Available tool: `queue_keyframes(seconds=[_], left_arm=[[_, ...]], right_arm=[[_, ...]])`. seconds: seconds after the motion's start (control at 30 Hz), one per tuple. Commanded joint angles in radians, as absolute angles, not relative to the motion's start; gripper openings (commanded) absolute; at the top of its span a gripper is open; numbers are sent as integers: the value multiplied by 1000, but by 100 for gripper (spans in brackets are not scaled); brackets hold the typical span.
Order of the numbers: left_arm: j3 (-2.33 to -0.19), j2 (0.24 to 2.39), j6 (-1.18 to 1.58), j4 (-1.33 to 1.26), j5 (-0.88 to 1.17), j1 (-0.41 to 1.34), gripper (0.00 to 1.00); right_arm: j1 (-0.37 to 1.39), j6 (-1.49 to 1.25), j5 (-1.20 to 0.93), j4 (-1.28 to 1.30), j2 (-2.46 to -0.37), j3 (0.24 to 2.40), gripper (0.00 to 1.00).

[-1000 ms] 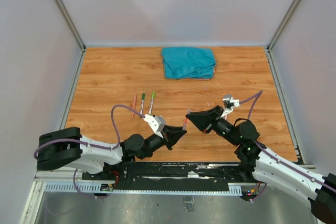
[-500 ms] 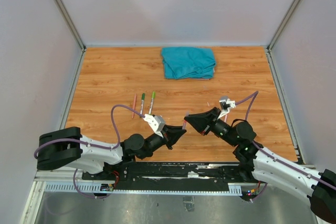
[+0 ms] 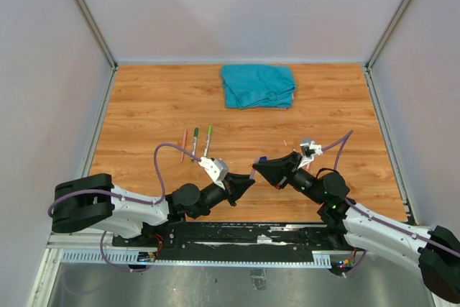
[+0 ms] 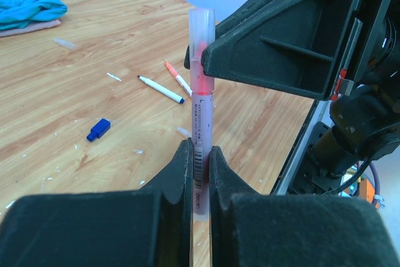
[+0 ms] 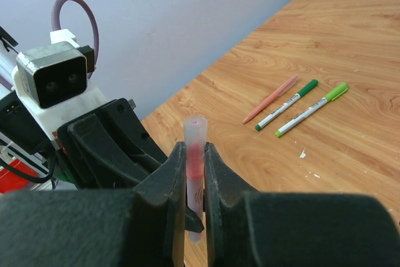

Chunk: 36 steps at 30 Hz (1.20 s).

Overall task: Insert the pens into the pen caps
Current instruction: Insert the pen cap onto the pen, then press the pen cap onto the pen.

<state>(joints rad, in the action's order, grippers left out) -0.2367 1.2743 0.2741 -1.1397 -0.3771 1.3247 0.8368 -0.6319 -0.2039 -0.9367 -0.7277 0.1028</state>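
Red pen [image 4: 200, 129] pinched by left fingers [image 4: 181, 176] and right fingers [image 5: 175, 176], three capped pens [image 3: 195, 139], two uncapped pens [image 4: 161, 89], blue cap [image 4: 98, 129]

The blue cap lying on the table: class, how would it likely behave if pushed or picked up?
The blue cap looks small and plastic, so probably light and stiff. Lying on its side on the smooth wooden table, it would likely skid or roll when nudged. Being so short, it may slip from a pinch.

Translucent pink-red pen [image 4: 200, 136], blue cap [image 4: 99, 129], teal cloth [image 3: 259, 85], brown wood-grain table [image 3: 144, 106], perhaps salmon pen [image 5: 270, 99]
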Motion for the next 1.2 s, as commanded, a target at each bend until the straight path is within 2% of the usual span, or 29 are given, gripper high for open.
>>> queue_keyframes(seconds=[0.0,0.17,0.3,0.4,0.57,0.7,0.9,1.17], left_arm=[[-268,1269,268,-1223,-395,1332,1],[-265,1267,270,-1224,-398,1331,1],[-264,1265,271,-1221,-405,1332,1],[-261,1265,275,-1223,-410,1331,0],[-261,1268,275,-1227,-411,1331,1],[-264,1270,277,-1226,-412,1331,1],[-267,1272,278,-1224,-412,1331,0],[-267,1272,278,-1226,-413,1332,1]], right_arm=[[822,-606,-239,-946,-740,71,14],[821,-600,-222,-875,-659,80,35],[821,-579,-193,-701,-536,117,54],[821,-566,-172,-573,-437,133,61],[820,-553,-12,-270,-321,231,65],[820,-509,36,-120,-347,350,65],[821,-496,42,-57,-476,499,65],[820,-512,-76,-67,-676,624,63]])
